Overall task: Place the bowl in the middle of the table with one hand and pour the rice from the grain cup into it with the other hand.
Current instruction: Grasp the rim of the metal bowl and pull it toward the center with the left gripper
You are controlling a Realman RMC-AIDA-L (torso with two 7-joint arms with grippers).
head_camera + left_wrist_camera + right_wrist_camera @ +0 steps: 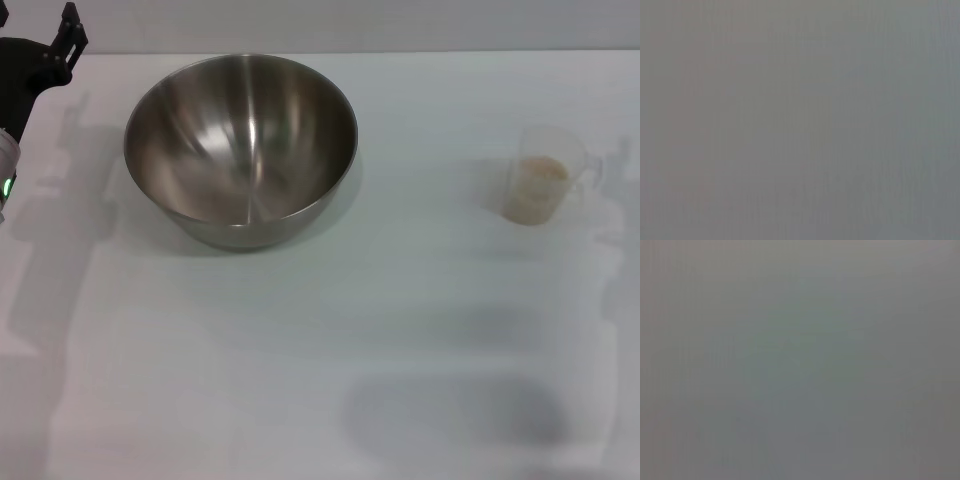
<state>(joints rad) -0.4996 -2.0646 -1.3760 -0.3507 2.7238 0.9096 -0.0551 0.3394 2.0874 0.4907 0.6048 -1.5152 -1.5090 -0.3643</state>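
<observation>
Sitting upright on the table (300, 360), the bowl (240, 150) is the landmark you should steer by. Your head view shows its brushed steel inside bare and shiny down to the small flat base, with nothing lying in it.

Well apart from the bowl, on its right, stands the grain cup (545, 175), also upright on the white tabletop. You can see the rice (538, 195) through its clear wall as a pale beige mass filling the lower part, with the upper part of the cup holding nothing. The cup is far smaller than the bowl, and nothing touches either container.

Your left gripper (68, 35) hangs to the left of the bowl, near its far rim but clear of it, with the black arm running off the picture's edge and a green light showing on the wrist below. Only a small part of the black fingers shows there, so you cannot tell whether the pincer stands wide or narrow; it grips nothing that you can see. Your right gripper does not appear in the head view at all.

Both wrist views give you only a flat, even grey field: no bowl, no cup, no fingers and no table edge can be made out in either. Everything you can check about the containers and their contents comes from the head view alone.
</observation>
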